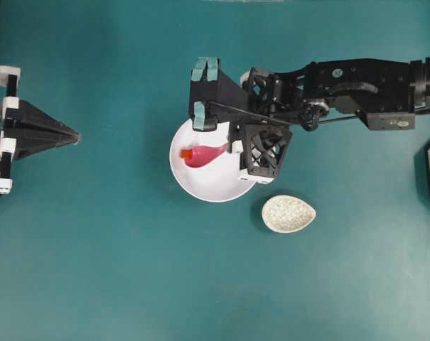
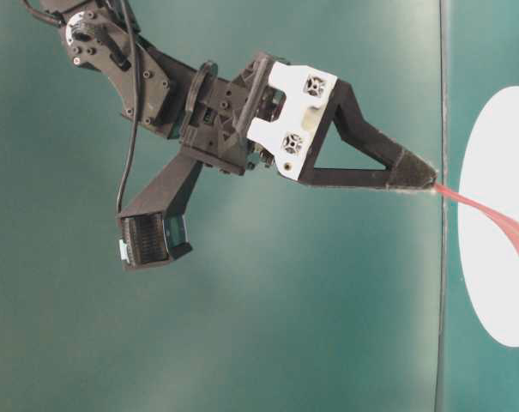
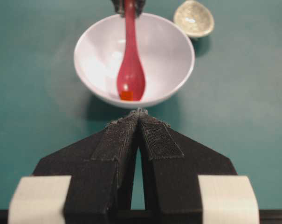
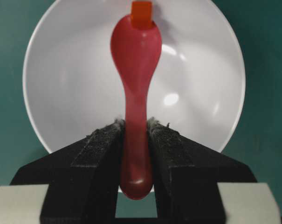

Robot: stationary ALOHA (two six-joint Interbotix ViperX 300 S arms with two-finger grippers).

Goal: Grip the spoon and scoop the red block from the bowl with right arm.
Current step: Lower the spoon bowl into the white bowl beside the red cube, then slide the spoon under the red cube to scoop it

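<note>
— Over the white bowl point(image 1: 213, 186), how does the right arm point(image 1: 357, 84) sit?
— Stretched leftward, its right gripper point(image 4: 135, 135) clamped on the pink spoon point(image 4: 135, 84) handle.
— Spoon's axis?
— Scoop pointing away from the gripper, tip touching the red block point(image 4: 141, 12). Left gripper point(image 3: 139, 116) rests closed.

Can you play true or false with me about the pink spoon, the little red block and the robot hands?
1. The right gripper holds the spoon by its handle. True.
2. The red block lies on the table outside the bowl. False: it is inside the bowl, at the spoon's tip.
3. The left gripper holds the spoon too. False: its jaws are shut on nothing, away from the bowl.
4. A speckled spoon rest sits beside the bowl. True.
5. The bowl is full of soup. False: only spoon and block are in it.
</note>
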